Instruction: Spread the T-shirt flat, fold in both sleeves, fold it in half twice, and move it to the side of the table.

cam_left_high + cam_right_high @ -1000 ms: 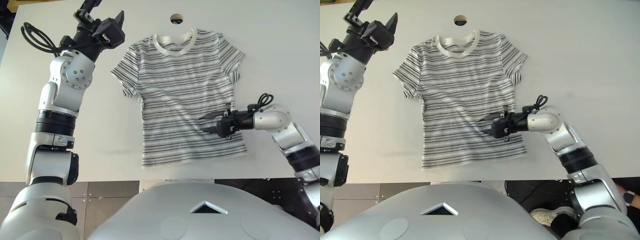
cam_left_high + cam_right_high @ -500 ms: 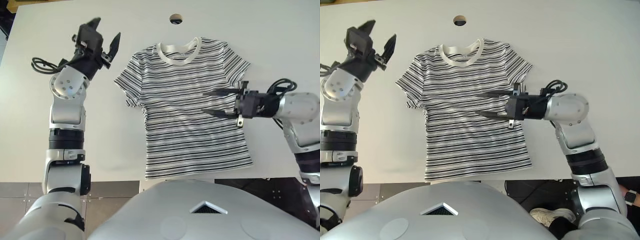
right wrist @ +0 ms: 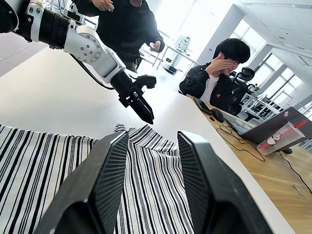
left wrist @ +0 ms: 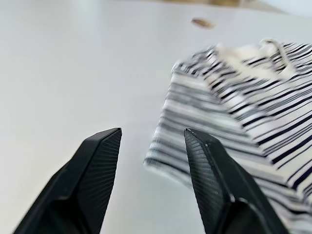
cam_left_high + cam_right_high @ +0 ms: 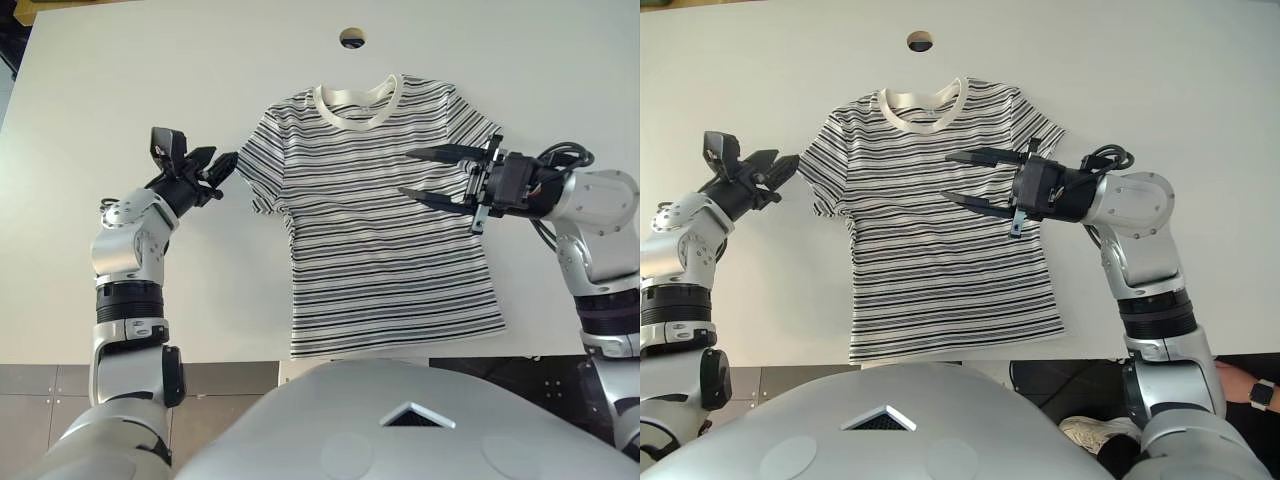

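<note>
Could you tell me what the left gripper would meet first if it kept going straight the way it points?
Most likely the sleeve of the T-shirt, lying just ahead of the open left gripper; its height over the table is unclear.

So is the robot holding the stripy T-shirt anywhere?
No, nothing is held. The left gripper is open beside the T-shirt sleeve, and the right gripper is open over its chest.
</note>
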`<state>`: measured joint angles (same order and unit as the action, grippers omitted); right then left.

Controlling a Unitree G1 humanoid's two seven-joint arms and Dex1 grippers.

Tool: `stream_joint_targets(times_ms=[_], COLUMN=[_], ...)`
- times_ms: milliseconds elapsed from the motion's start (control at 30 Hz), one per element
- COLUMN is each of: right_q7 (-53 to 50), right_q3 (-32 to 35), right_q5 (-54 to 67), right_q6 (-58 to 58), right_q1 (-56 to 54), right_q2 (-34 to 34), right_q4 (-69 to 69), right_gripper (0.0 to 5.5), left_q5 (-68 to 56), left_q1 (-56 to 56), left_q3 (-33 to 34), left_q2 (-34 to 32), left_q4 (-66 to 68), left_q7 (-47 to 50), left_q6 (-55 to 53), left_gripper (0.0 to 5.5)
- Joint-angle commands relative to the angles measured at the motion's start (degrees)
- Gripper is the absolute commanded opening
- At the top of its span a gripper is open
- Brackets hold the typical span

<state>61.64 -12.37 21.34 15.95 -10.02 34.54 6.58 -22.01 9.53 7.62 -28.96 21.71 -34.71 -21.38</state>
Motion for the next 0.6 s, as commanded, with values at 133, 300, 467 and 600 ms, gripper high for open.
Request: stream_joint_targets(times_ms=[133, 300, 467, 600], right_q7=[0.53, 0.43, 0.18, 0.22], right_q3=[0.74, 0.64, 0.9, 0.94], right_q5=[-1.41, -1.83, -2.24, -2.49], right_q6=[-0.57, -0.33, -0.12, -0.03], right_q1=[-0.36, -0.36, -0.36, -0.63], right_q2=[0.01, -0.24, -0.33, -0.63], right_q4=[0.28, -0.05, -0.39, -0.75], right_gripper=[1.86, 1.86, 1.86, 1.86], left_q5=[2.82, 2.99, 2.76, 2.62], left_q1=[0.84, 0.58, 0.39, 0.07], left_q3=[-1.18, -1.6, -2.11, -1.95], left_q2=[0.67, 1.5, 2.36, 2.46], left_q4=[4.86, 5.12, 4.08, 2.93], left_q7=[-0.73, -2.04, -3.1, -3.41], left_q6=[-1.39, -2.2, -3.07, -3.81], left_gripper=[2.44, 2.44, 1.71, 1.08])
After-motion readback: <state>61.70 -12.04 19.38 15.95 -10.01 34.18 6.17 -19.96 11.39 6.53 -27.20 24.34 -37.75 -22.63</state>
